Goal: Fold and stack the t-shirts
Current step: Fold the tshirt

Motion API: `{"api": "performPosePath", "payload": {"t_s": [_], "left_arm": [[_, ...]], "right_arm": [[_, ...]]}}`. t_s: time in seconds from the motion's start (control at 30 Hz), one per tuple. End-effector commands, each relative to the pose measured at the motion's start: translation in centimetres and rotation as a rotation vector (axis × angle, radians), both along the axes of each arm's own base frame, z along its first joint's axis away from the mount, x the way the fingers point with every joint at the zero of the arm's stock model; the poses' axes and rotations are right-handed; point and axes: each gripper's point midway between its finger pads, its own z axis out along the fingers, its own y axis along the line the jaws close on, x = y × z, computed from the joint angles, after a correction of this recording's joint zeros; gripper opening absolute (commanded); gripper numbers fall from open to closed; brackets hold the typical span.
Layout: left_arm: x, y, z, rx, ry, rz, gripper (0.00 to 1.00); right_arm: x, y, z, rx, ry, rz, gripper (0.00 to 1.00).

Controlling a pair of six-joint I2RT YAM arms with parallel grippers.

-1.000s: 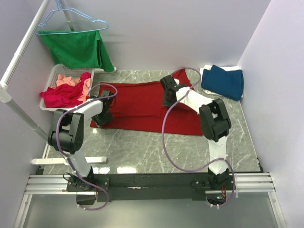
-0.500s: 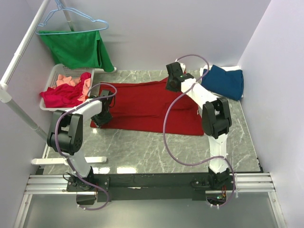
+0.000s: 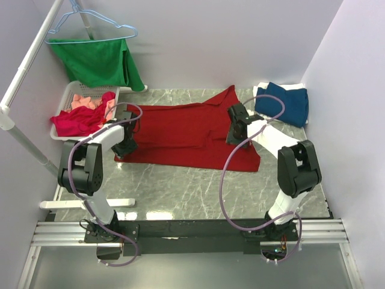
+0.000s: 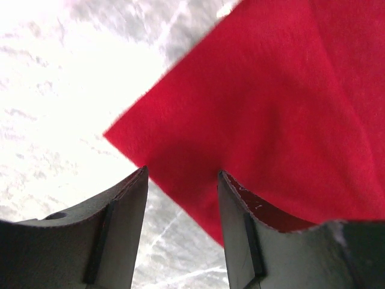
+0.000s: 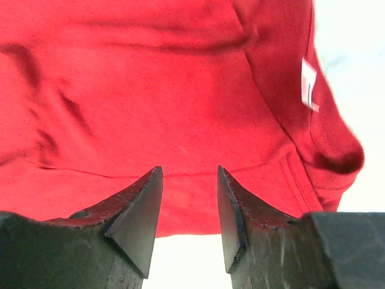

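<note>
deep-red t-shirt (image 3: 186, 135) lies spread across the middle of the marble table (image 3: 180, 186), one flap peaking toward the far edge. the left gripper (image 4: 182, 174) sits low at its left corner, fingers (image 4: 120, 229) apart, the cloth's corner and bare marble showing between them, nothing pinched. the right gripper (image 5: 189, 171) hangs over the shirt's right part, near its white tag (image 5: 308, 84), fingers parted and empty. at the far right a dark blue t-shirt (image 3: 283, 103) rests on a white t-shirt (image 3: 293, 87). at the left a white basket (image 3: 67, 96) holds a crimson t-shirt (image 3: 75, 123) and a salmon-pink t-shirt (image 3: 84, 101); above it a green garment (image 3: 96, 60) hangs on a light-blue hanger (image 3: 90, 21).
</note>
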Motion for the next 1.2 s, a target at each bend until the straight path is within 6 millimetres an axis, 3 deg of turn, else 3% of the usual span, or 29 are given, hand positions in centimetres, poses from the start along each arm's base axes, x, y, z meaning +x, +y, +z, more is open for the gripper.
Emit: {"api": "performPosePath", "payload": {"t_s": [0.0, 0.17, 0.3, 0.43, 0.63, 0.83, 1.03, 1.17], "left_arm": [[2.1, 0.7, 0.4, -0.040, -0.034, 0.001, 0.55], [2.1, 0.6, -1.3, -0.078, 0.014, 0.021, 0.55], [1.1, 1.5, -2.3, -0.033, 0.073, 0.045, 0.56], [-0.4, 2.1, -2.8, -0.019, 0.113, 0.063, 0.56], [-4.3, 2.8, -2.2, 0.005, 0.171, 0.086, 0.56], [-7.2, 3.8, -0.4, 0.055, 0.201, 0.095, 0.56], [-9.5, 3.3, 1.0, 0.013, 0.213, 0.098, 0.56], [-11.0, 2.5, 0.6, -0.036, 0.238, 0.105, 0.54]], "right_arm": [[-1.6, -0.1, -1.7, 0.028, 0.049, -0.018, 0.49], [-3.0, 0.2, -4.6, 0.035, 0.150, -0.024, 0.48], [-4.2, -0.4, -5.2, 0.006, 0.219, -0.040, 0.45], [-6.9, -1.3, -6.1, -0.027, 0.323, -0.058, 0.43], [-11.2, -2.7, -7.1, -0.067, 0.446, -0.087, 0.41], [-14.3, -4.5, -7.0, -0.124, 0.512, -0.101, 0.41], [-16.9, -6.2, -7.1, -0.154, 0.559, -0.123, 0.40], [-18.4, -6.4, -7.2, -0.135, 0.568, -0.142, 0.40]]}}
